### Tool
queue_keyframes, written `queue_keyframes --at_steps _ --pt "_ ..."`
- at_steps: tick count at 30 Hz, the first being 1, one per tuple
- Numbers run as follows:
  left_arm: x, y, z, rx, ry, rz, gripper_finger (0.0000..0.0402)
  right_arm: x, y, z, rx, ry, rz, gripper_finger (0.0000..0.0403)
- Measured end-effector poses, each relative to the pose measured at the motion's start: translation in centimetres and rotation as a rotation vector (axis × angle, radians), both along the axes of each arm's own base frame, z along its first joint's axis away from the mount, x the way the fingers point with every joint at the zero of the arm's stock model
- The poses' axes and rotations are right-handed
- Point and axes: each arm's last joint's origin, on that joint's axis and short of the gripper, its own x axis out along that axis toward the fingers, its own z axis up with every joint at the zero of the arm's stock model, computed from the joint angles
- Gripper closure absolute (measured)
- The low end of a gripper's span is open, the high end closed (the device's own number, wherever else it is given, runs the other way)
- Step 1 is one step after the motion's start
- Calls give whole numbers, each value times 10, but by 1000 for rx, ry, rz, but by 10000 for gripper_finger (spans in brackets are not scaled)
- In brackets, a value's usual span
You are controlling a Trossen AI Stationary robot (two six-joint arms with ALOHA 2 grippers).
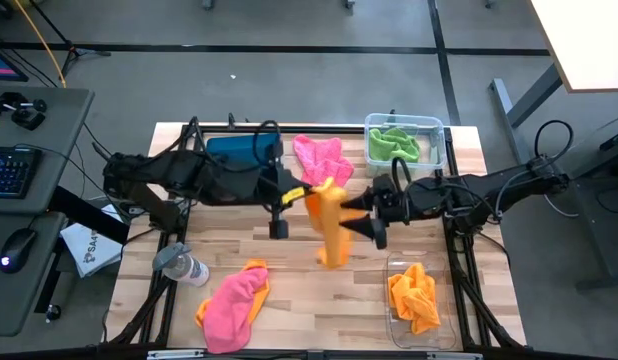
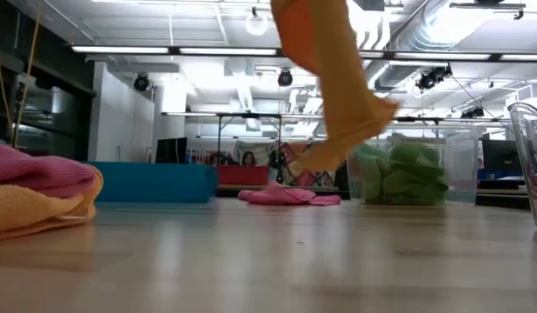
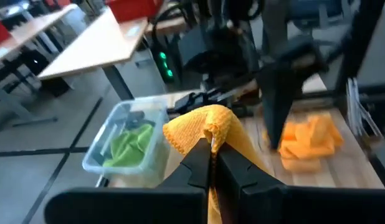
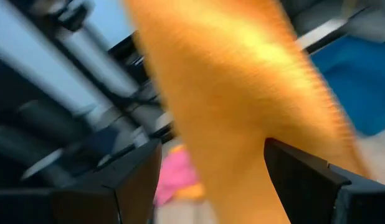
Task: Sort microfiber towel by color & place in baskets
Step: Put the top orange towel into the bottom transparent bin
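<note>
Orange towel [image 1: 330, 228]: hangs above the counter [image 1: 299, 290] centre, upper end pinched in the left gripper [image 3: 212, 163] fingers. Right gripper [image 4: 211, 171]: fingers wide, either side of the cloth; contact unclear through blur. Beyond it: green-filled clear bin [image 1: 405, 143], pink towel [image 1: 322, 157], teal tray [image 1: 239, 150] partly hidden by the arm.

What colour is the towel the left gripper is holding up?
Bright orange. The towel hangs from the left gripper, shut on its top edge; the left wrist view shows it best.
</note>
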Motion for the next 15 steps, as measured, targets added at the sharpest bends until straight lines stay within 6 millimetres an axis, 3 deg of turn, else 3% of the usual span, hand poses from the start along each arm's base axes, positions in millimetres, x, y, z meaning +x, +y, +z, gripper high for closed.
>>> queue_keyframes --at_steps 6,15 --pt "3 7 3 -1 -37 29 401 5 -4 6 -164 -78 -151 124" --pt "7 20 11 12 -130 156 401 36 2 -3 -340 -66 -224 124"
